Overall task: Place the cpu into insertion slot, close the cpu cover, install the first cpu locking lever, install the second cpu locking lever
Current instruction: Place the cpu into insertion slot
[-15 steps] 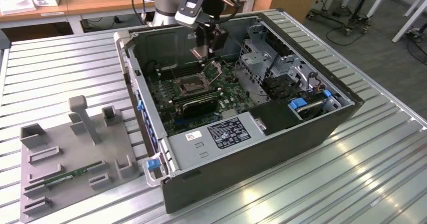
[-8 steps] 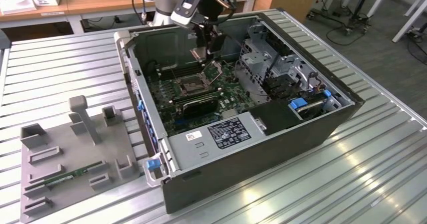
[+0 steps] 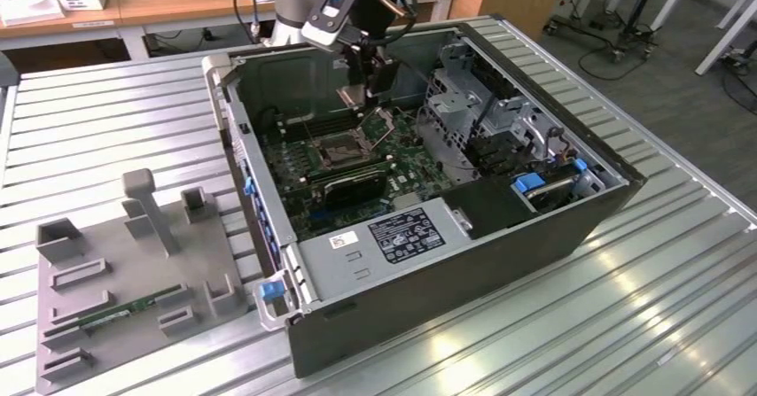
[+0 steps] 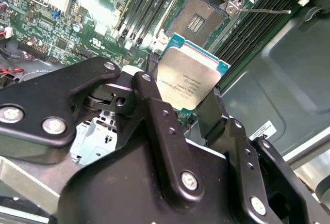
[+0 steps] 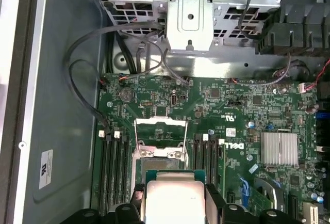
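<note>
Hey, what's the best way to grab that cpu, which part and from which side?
Pinch two opposite thin edges of the cpu, coming in from its sides, metal face left bare. It is a flat square plate, so the edges give parallel faces. The gripper holds it that way.

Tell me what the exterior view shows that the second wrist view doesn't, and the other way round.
Exterior view: the whole computer case on the slatted table, with a grey fixture tray beside it. Second wrist view: the silver face of the cpu, clamped in the gripper. Both: the gripper over the green motherboard and the empty insertion slot.
</note>
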Controlling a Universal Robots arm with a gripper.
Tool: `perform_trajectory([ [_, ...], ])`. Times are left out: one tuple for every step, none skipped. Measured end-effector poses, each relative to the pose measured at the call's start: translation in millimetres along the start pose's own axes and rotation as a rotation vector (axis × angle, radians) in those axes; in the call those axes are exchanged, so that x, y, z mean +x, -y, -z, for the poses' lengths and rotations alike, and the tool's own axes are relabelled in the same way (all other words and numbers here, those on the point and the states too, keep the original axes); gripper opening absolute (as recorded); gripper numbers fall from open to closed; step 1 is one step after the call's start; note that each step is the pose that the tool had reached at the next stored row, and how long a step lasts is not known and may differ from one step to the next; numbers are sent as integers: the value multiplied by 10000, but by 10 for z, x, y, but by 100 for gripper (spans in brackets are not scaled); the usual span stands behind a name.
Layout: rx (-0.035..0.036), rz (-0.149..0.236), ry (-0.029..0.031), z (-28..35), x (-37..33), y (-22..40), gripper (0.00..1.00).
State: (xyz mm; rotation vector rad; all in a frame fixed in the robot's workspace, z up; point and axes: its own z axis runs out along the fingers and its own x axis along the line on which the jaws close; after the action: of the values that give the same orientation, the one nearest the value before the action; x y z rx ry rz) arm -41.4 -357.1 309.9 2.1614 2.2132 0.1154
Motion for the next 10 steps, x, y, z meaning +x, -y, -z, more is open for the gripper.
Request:
perform_trajectory([
  [1, 1, 2, -9, 0, 6, 54],
  [1, 2, 1, -20, 0, 15, 54],
  [1, 2, 1, -32, 0, 28, 54],
  [1, 2, 1, -44, 0, 39, 54],
  [2, 2, 2, -56, 0, 48, 54],
  [1, 2, 2, -70, 0, 52, 54],
  [1, 3, 2, -86, -1, 54, 54],
  [1, 4, 1, -104, -1, 57, 54],
  [1, 3, 0, -123, -1, 60, 54],
  [1, 2, 2, -139, -1, 63, 54],
])
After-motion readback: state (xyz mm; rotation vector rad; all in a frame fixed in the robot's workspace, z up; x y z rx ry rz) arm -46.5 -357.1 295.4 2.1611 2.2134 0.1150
